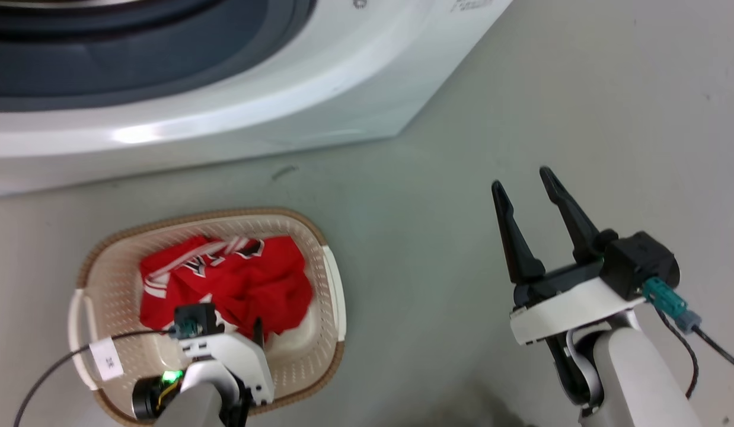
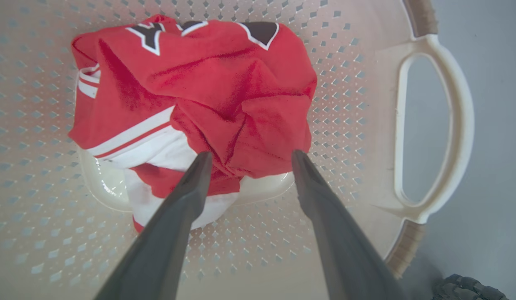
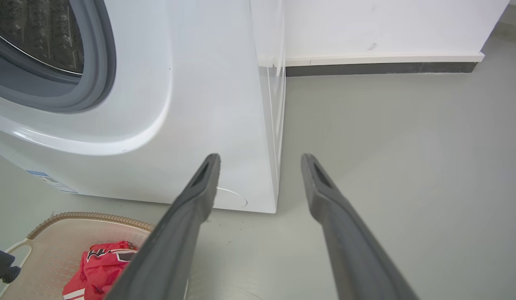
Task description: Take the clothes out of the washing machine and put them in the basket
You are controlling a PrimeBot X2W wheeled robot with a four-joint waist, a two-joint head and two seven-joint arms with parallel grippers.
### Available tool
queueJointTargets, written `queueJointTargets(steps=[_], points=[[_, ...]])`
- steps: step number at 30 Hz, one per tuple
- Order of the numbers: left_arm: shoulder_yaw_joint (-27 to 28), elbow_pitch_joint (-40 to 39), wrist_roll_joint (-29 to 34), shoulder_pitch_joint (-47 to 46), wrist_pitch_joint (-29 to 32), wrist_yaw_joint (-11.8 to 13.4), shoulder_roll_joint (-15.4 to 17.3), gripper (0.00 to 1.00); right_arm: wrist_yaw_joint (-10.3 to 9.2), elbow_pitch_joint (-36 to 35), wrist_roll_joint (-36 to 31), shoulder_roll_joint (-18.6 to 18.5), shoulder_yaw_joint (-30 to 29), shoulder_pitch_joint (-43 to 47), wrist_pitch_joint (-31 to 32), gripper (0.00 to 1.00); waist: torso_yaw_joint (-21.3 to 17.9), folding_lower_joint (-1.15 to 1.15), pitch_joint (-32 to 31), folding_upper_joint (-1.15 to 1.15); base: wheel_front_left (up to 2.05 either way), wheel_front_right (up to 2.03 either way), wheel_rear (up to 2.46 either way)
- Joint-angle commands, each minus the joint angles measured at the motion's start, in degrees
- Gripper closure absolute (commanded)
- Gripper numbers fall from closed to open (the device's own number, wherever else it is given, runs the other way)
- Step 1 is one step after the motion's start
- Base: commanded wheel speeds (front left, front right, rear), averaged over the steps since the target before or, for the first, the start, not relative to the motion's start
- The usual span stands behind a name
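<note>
Left wrist view looks down my two fingers (image 2: 187, 196), which stand wide apart with nothing pinched between them; my left gripper (image 2: 251, 155) hangs inside the basket (image 2: 358, 104), tips at the near edge of the clothes (image 2: 224, 83). I cannot tell whether the tips touch the cloth. The red jersey lies crumpled on the basket's bottom, white stripe trim showing, clear of the rim. I judge the step in hand is letting go and coming out. To do it well I should hold the fingers spread and rise straight up from the basket, so that no fold catches on a tip and gets dragged over the rim. My right gripper (image 1: 522, 179) hovers to the basket's right over the floor (image 1: 432, 267), fingers parted and empty. Beyond the basket stands the washing machine (image 1: 343, 89); from the slice of drum (image 3: 37, 37) in sight, I cannot tell whether more waits inside.
</note>
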Motion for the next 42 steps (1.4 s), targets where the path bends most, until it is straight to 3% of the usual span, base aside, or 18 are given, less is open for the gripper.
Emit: queueJointTargets(steps=[1,9,16,33,42], points=[[0.1,0.0,-0.3,1.6,-0.3,-0.2,-0.3,0.00,-0.03,0.3,-0.7,0.0,-0.4,1.3,0.2,0.00,2.3,-0.01,-6.2,0.00,0.00,0.00,0.00],[0.8,-8.6,-0.9,10.4,-0.4,-1.1,-1.4,0.00,-0.03,-1.0,-2.9,0.0,-3.9,7.1,3.5,0.00,5.8,-0.01,-17.9,0.00,0.00,0.00,0.00],[2.7,-21.9,1.0,16.9,-0.4,0.2,-1.6,0.00,-0.04,-3.5,-4.1,0.0,-6.0,11.8,6.0,0.00,7.9,-0.01,-24.4,0.00,0.00,0.00,0.00],[5.0,-56.5,9.5,25.0,-0.4,3.9,-1.6,0.00,-0.04,-8.7,-6.0,0.0,-10.4,17.2,9.1,0.00,12.1,-0.01,-31.8,0.00,0.00,0.00,0.00],[4.9,-61.7,13.7,28.7,-0.4,3.6,-0.6,0.00,-0.03,-9.5,-6.9,0.0,-10.6,19.6,10.0,0.00,12.0,-0.01,-34.9,0.00,0.00,0.00,0.00]])
